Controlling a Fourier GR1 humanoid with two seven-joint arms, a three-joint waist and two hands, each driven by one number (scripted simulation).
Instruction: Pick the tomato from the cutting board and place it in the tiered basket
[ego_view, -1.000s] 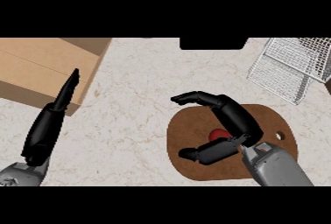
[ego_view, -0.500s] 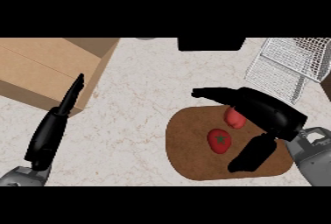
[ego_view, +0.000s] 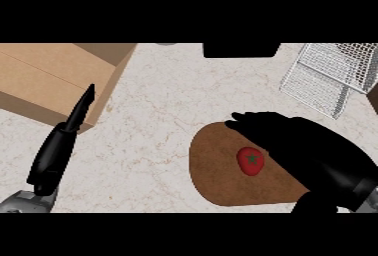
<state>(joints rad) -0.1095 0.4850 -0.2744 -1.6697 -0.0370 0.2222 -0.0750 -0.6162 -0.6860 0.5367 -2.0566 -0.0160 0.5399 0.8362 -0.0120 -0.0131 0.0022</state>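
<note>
Marbled pale counter (ego_view: 170, 100) fills the head view. At far left, a tan box (ego_view: 52, 80) lies beside the left hand (ego_view: 63, 137), which rests edge-on with fingers straight and pressed together. Right of centre, the brown cutting board (ego_view: 214, 170) carries the red tomato (ego_view: 251, 161). The right hand (ego_view: 295, 137) hovers over the board's right side, beside the tomato; whether its fingers are spread or curled cannot be told. The wire tiered basket (ego_view: 325, 75) occupies the upper right.

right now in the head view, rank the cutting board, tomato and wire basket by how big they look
1. cutting board, partly hidden under the right hand
2. tiered basket, cut off at the frame edge, so it may rival the board; unsure
3. tomato, clearly smallest
</note>
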